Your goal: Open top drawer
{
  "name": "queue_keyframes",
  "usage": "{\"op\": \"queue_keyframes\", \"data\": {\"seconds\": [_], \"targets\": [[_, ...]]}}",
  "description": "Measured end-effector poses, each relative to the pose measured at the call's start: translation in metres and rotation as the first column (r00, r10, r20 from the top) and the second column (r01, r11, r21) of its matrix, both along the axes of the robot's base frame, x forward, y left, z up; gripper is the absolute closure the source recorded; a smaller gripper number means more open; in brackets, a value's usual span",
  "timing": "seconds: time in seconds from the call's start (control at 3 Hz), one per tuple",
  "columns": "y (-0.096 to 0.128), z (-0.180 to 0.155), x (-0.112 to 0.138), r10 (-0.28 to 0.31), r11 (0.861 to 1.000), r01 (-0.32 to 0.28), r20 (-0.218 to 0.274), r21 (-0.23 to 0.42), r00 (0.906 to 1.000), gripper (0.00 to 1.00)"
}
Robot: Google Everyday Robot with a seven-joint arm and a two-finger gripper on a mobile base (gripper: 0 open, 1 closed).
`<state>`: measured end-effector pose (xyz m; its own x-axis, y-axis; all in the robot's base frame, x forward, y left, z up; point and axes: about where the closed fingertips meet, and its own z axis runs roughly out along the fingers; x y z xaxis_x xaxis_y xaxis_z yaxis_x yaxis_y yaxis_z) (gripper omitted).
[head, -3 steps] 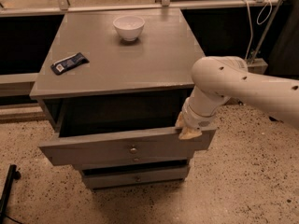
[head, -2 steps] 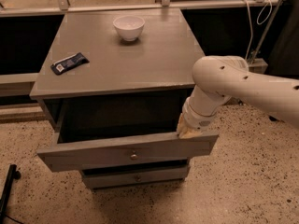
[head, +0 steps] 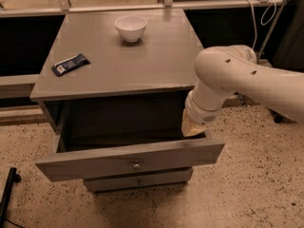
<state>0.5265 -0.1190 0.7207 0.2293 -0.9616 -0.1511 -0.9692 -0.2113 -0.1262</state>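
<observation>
The top drawer [head: 128, 159] is a grey wooden drawer with a small round metal knob [head: 136, 165] at the centre of its front. It stands pulled well out of the grey cabinet [head: 118, 68], and its dark inside shows. My gripper [head: 191, 127] reaches down from the white arm [head: 232, 75] into the drawer's right front corner, just behind the front panel's right end. A narrower drawer with a like knob sits slightly open below.
A white bowl [head: 130, 27] stands at the back of the cabinet top. A dark blue wrapped snack bar [head: 70, 64] lies at its left. A railing and cables run behind. A black leg [head: 7, 194] stands on the speckled floor at lower left.
The top drawer has slid further out toward the camera. My gripper has moved up a little, staying at the drawer's right side.
</observation>
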Motion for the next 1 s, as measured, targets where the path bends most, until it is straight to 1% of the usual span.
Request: {"op": "queue_keyframes", "data": {"seconds": [0.33,0.67,1.0], "targets": [[0.022,-0.019,0.026,0.023,1.0,-0.023,-0.002,0.017,0.9997,1.0],[0.041,-0.046,0.047,0.012,0.998,-0.012,-0.004,0.057,0.9999,1.0],[0.062,-0.08,0.049,-0.02,0.994,0.024,-0.036,0.106,0.9992,1.0]]}}
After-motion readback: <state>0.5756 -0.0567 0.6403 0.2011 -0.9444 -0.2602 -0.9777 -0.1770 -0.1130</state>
